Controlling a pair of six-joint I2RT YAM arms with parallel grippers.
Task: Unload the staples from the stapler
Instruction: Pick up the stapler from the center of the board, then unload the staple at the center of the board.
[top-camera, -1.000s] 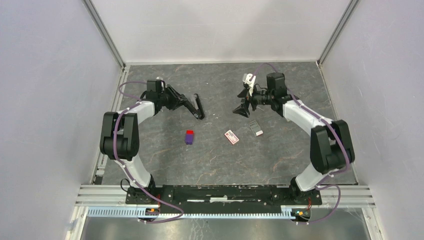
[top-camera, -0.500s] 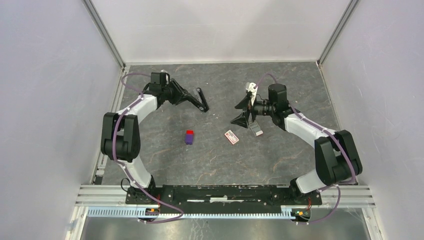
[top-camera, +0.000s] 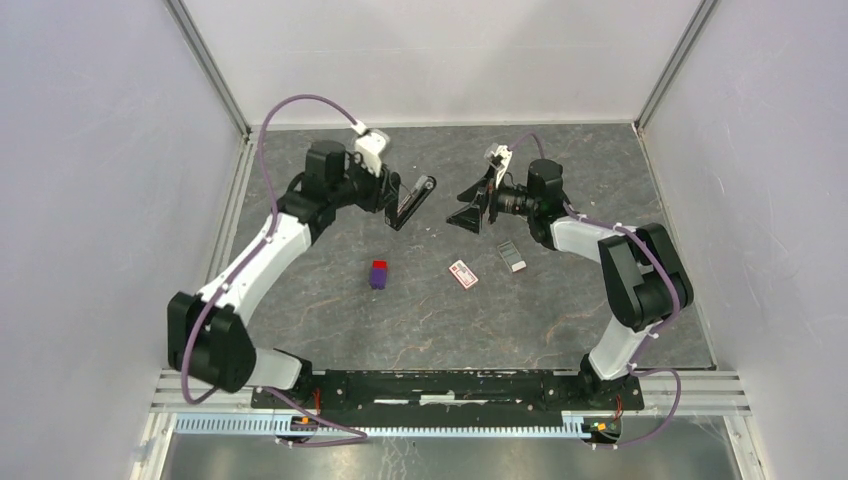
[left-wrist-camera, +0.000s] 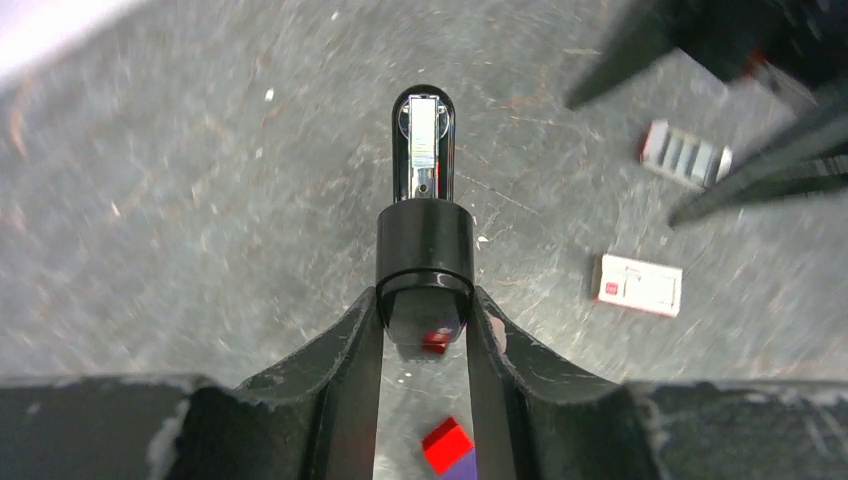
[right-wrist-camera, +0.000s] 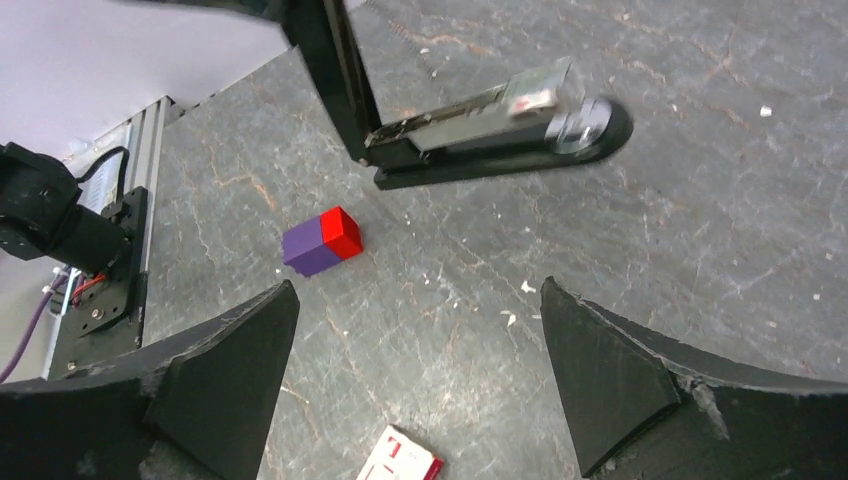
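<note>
Since the earlier frame, we swing the stapler (left-wrist-camera: 424, 240) toward the far edge's middle, left gripper (left-wrist-camera: 424, 312) clamped on it, right gripper (right-wrist-camera: 418, 300) spread, empty. Unloading appears not yet begun.

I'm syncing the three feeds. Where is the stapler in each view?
Top external: the stapler left of centre, far half, held by the left gripper.
Left wrist: stapler dead centre, pointing away from the lens.
Right wrist: stapler across the upper middle.
Shared landmark: the red-and-purple block, seen in all three.
</note>
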